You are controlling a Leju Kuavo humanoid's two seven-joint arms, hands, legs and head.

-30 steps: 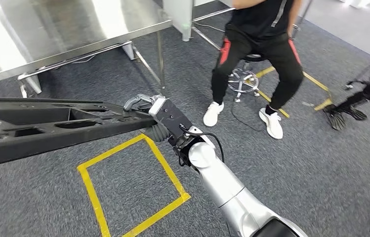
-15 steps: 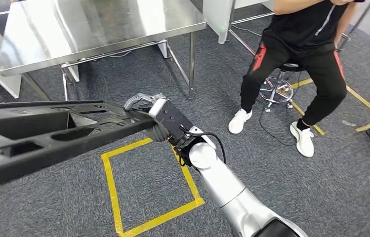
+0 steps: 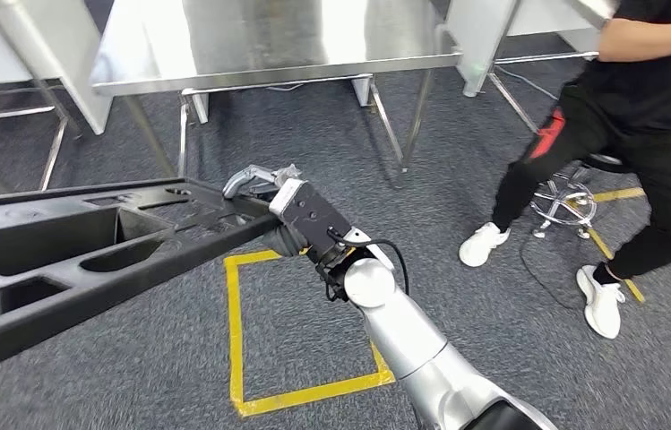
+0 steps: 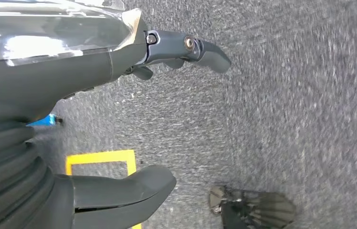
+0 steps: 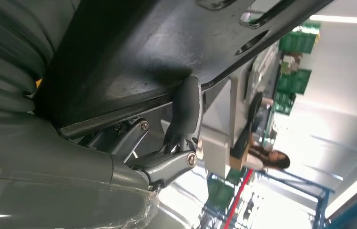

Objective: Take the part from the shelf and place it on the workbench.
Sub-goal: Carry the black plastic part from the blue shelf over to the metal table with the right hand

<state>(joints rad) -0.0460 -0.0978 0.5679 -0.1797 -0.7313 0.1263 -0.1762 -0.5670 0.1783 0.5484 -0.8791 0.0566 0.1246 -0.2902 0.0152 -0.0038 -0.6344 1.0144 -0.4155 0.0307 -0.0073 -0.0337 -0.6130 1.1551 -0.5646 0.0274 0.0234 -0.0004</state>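
Note:
A long black moulded part point(image 3: 90, 251) with open cut-outs stretches from the left edge of the head view towards the middle. My right hand point(image 3: 285, 208) grips its right end, and in the right wrist view its fingers point(image 5: 186, 112) curl over the edge of the part point(image 5: 167, 43). The steel workbench point(image 3: 269, 40) stands ahead, beyond the part. In the left wrist view my left hand point(image 4: 71, 67) hangs over the carpet, its thumb point(image 4: 128, 183) and a dark finger point(image 4: 190, 47) apart with nothing between them.
A person in black point(image 3: 645, 116) sits on a wheeled stool point(image 3: 564, 197) to the right of the workbench. A yellow tape square point(image 3: 235, 340) marks the grey carpet below my right arm. White frame legs point(image 3: 45, 72) stand at the back left.
The whole view has swung, so the workbench now sits ahead near the middle and the person is further right. My right hand keeps its grip on the part.

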